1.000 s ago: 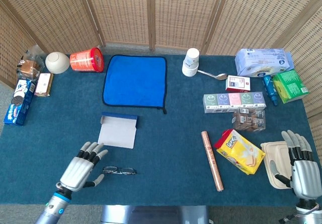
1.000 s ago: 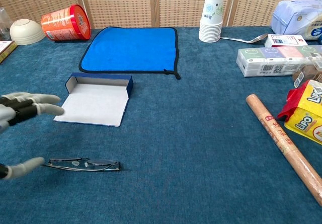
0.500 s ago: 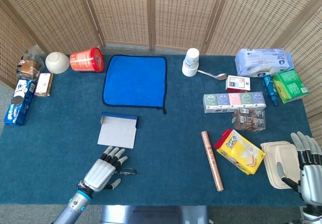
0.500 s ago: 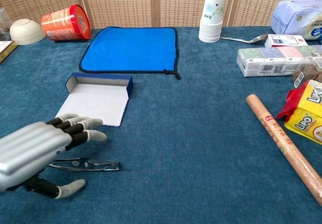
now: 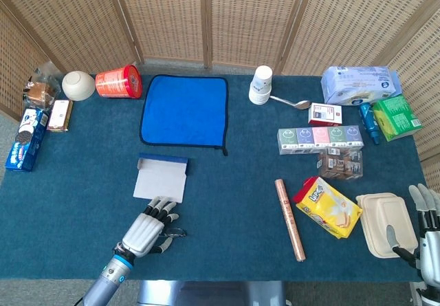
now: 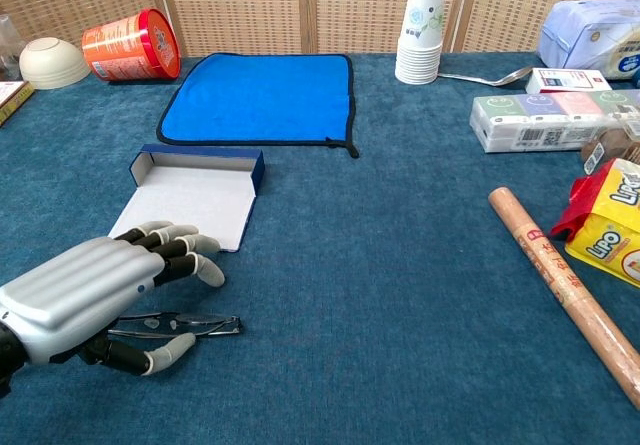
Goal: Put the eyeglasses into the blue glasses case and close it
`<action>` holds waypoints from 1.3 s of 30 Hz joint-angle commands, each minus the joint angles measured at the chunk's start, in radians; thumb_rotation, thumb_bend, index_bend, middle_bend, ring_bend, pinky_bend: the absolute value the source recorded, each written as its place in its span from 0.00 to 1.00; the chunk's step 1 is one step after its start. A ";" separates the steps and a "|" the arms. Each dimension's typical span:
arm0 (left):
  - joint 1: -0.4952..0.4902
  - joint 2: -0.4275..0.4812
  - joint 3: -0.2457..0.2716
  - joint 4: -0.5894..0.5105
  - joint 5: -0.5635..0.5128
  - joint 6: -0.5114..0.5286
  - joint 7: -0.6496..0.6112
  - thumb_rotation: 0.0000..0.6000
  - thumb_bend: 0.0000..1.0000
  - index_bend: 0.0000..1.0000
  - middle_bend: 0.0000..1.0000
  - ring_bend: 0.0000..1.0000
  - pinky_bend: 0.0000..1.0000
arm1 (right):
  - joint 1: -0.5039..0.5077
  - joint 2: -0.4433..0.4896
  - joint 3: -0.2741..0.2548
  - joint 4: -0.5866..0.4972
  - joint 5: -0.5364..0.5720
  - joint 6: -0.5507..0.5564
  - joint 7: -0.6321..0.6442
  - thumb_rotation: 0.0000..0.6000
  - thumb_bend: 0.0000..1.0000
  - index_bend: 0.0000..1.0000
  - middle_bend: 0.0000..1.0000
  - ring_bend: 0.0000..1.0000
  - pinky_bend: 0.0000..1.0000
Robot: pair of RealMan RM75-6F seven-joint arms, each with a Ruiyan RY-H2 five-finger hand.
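**A:** Woven rattan screens stand behind a table (image 5: 227, 182) covered in dark blue cloth. Where are the eyeglasses?

**B:** The eyeglasses (image 6: 185, 323) lie flat on the cloth just on the near side of the blue glasses case (image 6: 195, 197), towards the table's front edge. Their long axis runs left to right, roughly parallel to that edge. They look folded: a thin dark frame with clear lenses, low against the cloth.

**A:** And the case?

**B:** Open. Its shallow blue tray is on the far side and the pale lid flap lies flat towards the glasses. Beyond the case is a bright blue towel (image 5: 185, 109).

**A:** What is the left hand (image 6: 95, 295) doing?

**B:** It is over the left part of the glasses, palm down, fingers (image 6: 190, 246) slightly curled and reaching towards the case flap, thumb low by the frame. Whether it actually touches or holds the frame, I cannot tell.

**A:** The right hand (image 5: 427, 227)?

**B:** Far to the right of the case, at the table's edge beside a beige lidded container (image 5: 382, 222). Its fingers are spread and upright, holding nothing.
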 commanded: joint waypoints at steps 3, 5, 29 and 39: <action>-0.004 0.003 0.009 0.000 0.016 0.022 -0.040 0.71 0.39 0.28 0.13 0.00 0.00 | -0.002 0.001 0.001 -0.002 0.002 -0.003 -0.003 1.00 0.38 0.00 0.05 0.00 0.07; -0.007 0.002 0.012 0.004 0.020 0.025 -0.050 0.70 0.39 0.30 0.13 0.00 0.00 | -0.003 0.002 0.001 -0.003 0.001 -0.002 -0.005 1.00 0.38 0.00 0.05 0.00 0.07; -0.011 0.018 0.047 0.011 -0.003 0.040 0.022 0.70 0.54 0.41 0.13 0.00 0.00 | -0.030 0.009 0.007 -0.013 -0.004 0.027 0.017 1.00 0.38 0.00 0.05 0.00 0.08; -0.008 0.020 0.053 0.013 0.002 0.061 0.010 0.80 0.57 0.49 0.15 0.00 0.00 | -0.036 0.007 0.009 -0.007 -0.006 0.034 0.029 1.00 0.38 0.00 0.05 0.00 0.08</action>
